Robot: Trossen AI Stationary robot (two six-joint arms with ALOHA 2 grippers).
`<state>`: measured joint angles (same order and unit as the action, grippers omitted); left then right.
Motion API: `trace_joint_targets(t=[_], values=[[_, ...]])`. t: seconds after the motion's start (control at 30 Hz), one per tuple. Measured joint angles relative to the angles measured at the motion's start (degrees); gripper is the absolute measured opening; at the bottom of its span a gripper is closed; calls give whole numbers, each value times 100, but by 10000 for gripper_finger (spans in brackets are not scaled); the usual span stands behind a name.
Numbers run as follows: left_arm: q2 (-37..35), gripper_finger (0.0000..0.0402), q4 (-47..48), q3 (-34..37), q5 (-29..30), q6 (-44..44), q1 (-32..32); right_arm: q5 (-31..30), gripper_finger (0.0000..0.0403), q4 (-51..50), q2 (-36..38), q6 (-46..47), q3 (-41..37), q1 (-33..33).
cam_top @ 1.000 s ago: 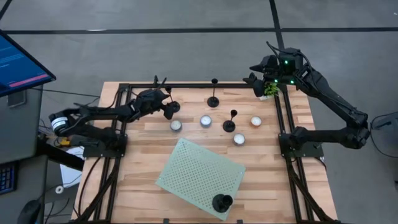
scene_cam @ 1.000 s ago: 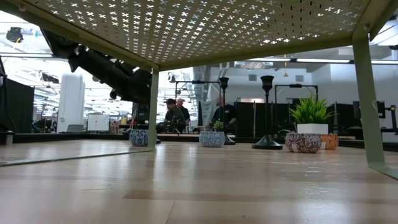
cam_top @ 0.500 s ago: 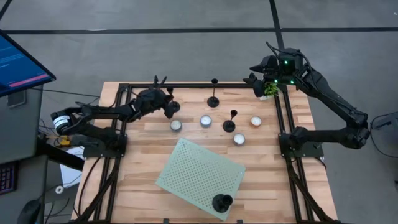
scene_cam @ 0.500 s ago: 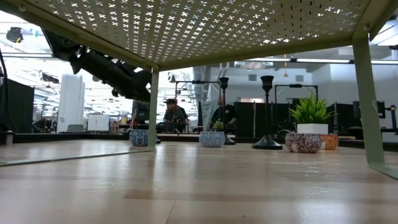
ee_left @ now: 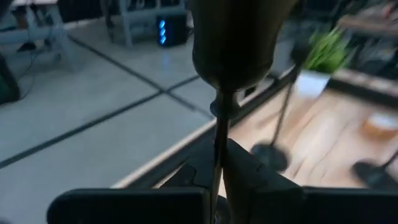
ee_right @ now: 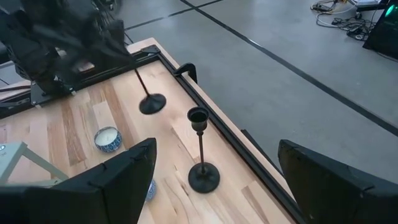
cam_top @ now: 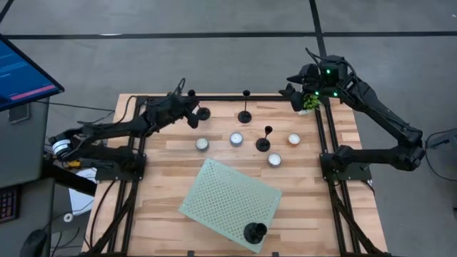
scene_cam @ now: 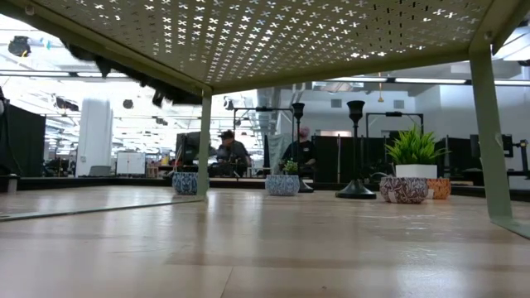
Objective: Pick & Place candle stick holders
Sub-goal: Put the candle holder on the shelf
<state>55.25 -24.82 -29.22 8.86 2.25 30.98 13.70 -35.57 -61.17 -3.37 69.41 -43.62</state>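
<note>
Since a second ago our left claw [cam_top: 191,107] has pinched a candle holder [cam_top: 202,113] and lifted it toward the far left rail. We count four holders, four tealights. Our right claw [cam_top: 296,91] waits spread at the far right corner; motion blurs the lifted holder.

bare wood left of perforated stand [cam_top: 228,202], tealights [cam_top: 236,138] and upright holders [cam_top: 245,116] crowd the back row

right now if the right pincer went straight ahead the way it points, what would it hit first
Probably the free-standing candle holder by the table's far edge: the open right pincer looks straight at it. Depth is hard to judge, so it may pass above it toward the holder in the left pincer.
</note>
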Motion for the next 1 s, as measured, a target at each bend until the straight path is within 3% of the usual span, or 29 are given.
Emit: trace_joint_targets(t=[0.2,0.4,0.73,1.0], values=[[-768,13,1065,-848,38,129,-880,1,327,8,0,43,0,9],[-858,12,1778,-1621,55,274,-2287,6,327,28,0,43,0,10],[264,12,2985,-3087,118,919,-4566,19,327,50,0,39,0,10],[1012,12,3088,-3751,392,1219,-5405,181,327,48,0,-44,0,12]])
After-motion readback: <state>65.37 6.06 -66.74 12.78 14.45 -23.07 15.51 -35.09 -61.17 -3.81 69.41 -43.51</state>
